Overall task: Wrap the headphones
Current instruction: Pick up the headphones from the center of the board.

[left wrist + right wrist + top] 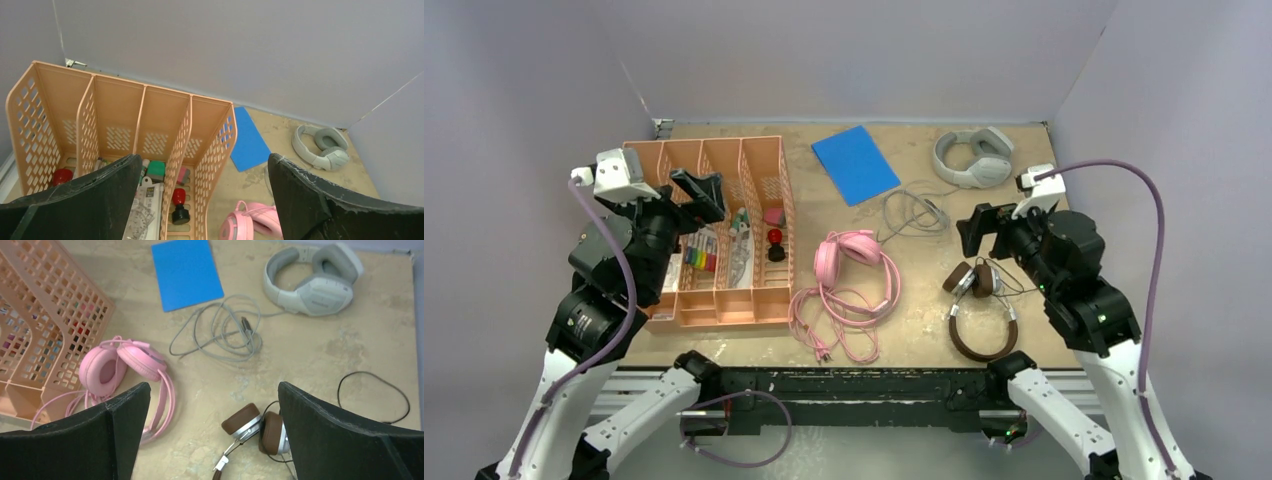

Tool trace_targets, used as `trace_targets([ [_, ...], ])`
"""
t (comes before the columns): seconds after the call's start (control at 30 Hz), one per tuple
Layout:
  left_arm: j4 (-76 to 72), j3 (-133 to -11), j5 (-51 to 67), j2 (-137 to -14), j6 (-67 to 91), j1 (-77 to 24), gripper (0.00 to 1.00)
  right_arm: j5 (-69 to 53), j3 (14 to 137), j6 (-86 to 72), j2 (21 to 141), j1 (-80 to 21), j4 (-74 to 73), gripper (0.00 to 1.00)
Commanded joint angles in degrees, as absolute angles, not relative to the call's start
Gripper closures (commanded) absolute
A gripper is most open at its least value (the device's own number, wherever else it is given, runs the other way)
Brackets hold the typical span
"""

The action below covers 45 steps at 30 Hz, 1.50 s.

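Observation:
Three headphones lie on the table. The pink headphones [849, 250] sit mid-table with their pink cable [834, 325] heaped loosely in front. The brown-and-silver headphones [977, 312] lie to the right, their thin black cable [372, 395] trailing away. The light-grey headphones [972, 158] rest at the back right, their grey cable [914, 212] in a loose tangle. My left gripper [699, 195] hangs open above the basket, holding nothing. My right gripper [979, 230] hovers open above the brown earcups [255, 427], also holding nothing.
A peach mesh basket [704, 143] with several compartments holds stationery at the left. A blue sheet [856, 163] lies flat at the back centre. Grey walls close in the table on three sides.

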<state>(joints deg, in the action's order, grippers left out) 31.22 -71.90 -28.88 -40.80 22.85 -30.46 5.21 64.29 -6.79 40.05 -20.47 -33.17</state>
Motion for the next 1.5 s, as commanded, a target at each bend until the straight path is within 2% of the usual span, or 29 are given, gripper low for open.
trace_targets([
  [0.0,32.2,-70.8,-24.8,-39.5,24.3,-27.5,0.03,9.6,62.4,-11.1,41.5,-22.0,-31.2,0.01],
  [0.43,35.1,-68.7,-20.1,-40.7,27.3,-24.5,0.03,13.2,61.5,-21.1,54.4,-23.4,-28.9,0.01],
  [0.57,36.4,-68.6,-19.7,-42.5,27.9,-24.4,0.03,7.3,58.4,-22.4,57.4,-23.6,-25.3,0.01],
  [0.87,34.6,-67.0,-15.7,-46.7,28.7,-24.2,0.03,-17.7,51.7,-23.0,67.6,-24.8,-11.6,0.02],
  [0.97,34.1,-66.1,-13.5,-48.2,29.6,-24.2,0.03,-17.9,51.4,-23.1,73.8,-28.1,-10.9,0.05],
  [1.23,29.8,-61.2,-4.4,-49.3,34.3,-24.2,0.03,-6.3,52.0,-18.5,87.5,-33.2,-13.7,0.15],
  [1.3,29.5,-60.8,-2.8,-49.8,34.7,-24.2,0.03,-6.8,51.1,-18.0,90.1,-33.9,-12.3,0.18],
  [1.47,27.7,-59.9,0.7,-50.7,35.6,-24.2,0.03,-10.5,45.8,-21.2,90.7,-34.2,-4.8,0.33],
])
